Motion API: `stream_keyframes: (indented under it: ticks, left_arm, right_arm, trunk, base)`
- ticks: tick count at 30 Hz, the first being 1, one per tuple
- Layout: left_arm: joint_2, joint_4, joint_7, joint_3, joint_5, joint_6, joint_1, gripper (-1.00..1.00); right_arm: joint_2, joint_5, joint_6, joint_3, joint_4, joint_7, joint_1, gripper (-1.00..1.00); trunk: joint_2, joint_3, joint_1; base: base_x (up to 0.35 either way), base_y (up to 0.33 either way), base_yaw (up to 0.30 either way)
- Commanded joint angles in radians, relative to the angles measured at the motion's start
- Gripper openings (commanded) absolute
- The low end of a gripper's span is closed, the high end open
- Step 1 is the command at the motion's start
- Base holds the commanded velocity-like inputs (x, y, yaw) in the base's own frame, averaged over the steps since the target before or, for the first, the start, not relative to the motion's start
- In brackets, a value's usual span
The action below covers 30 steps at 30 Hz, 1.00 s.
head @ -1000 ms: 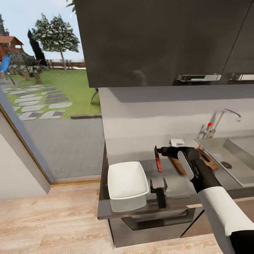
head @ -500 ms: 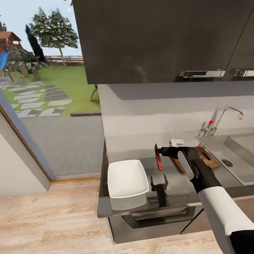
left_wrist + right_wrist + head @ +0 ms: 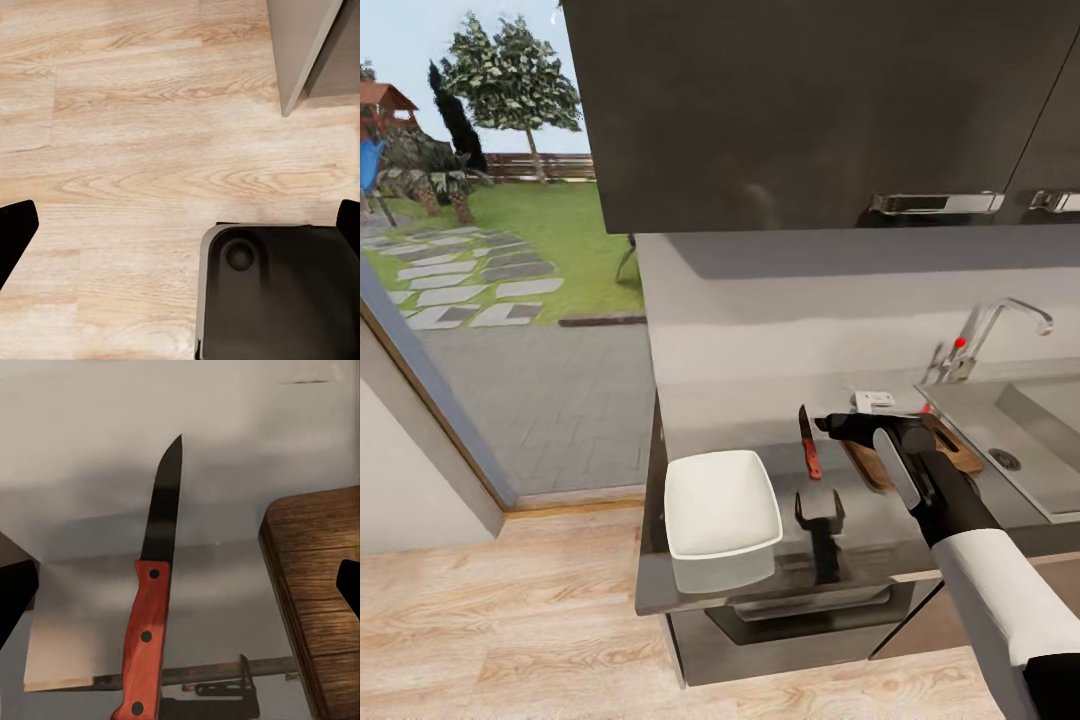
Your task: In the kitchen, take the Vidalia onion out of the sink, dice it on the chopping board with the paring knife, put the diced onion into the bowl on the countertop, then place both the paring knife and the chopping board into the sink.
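Observation:
The paring knife (image 3: 808, 446) (image 3: 154, 600), red handle and dark blade, lies flat on the grey countertop (image 3: 760, 425). My right gripper (image 3: 822, 424) (image 3: 180, 585) hovers open just above it, and its fingers straddle the knife without touching it. Under my right forearm lies the brown chopping board (image 3: 963, 457) (image 3: 322, 585), partly hidden. Near the counter's front left corner stands the white bowl (image 3: 720, 505). At far right is the steel sink (image 3: 985, 420) with its faucet (image 3: 1000, 322). A tiny red spot (image 3: 926, 408) behind my wrist is too small to identify. My left gripper (image 3: 180, 225) is open over the floor.
My right gripper's black forked reflection shows in the counter near its front edge, between bowl and board. A small white box (image 3: 875, 401) rests by the back wall. Dark wall cabinets (image 3: 810, 110) hang overhead. A glass door at left faces the garden. My dark base (image 3: 277, 292) stands on the wooden floor.
The head view has shifted slightly. My right gripper has edged a little to the right relative to the knife. The knife, the bowl and the board lie where they were.

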Motion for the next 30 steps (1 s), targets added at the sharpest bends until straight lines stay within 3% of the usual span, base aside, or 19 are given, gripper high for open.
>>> stream_keyframes:
  ticks: [1,30]
  left_arm:
    - [0.001,-0.002,0.004,-0.008,0.010,-0.002,0.000,1.00]
    - [-0.001,0.004,0.004,-0.008,0.010,-0.002,-0.001,1.00]
  right_arm:
    - [-0.001,-0.004,0.004,0.003,0.000,-0.003,-0.001,1.00]
    - [0.008,-0.017,-0.019,0.005,0.048,0.013,-0.001,1.00]
  trunk:
    - [-0.002,-0.002,0.001]
    - [-0.002,-0.041,0.001]
  base:
    - [0.000,0.000,0.000]
    - [0.000,0.000,0.000]
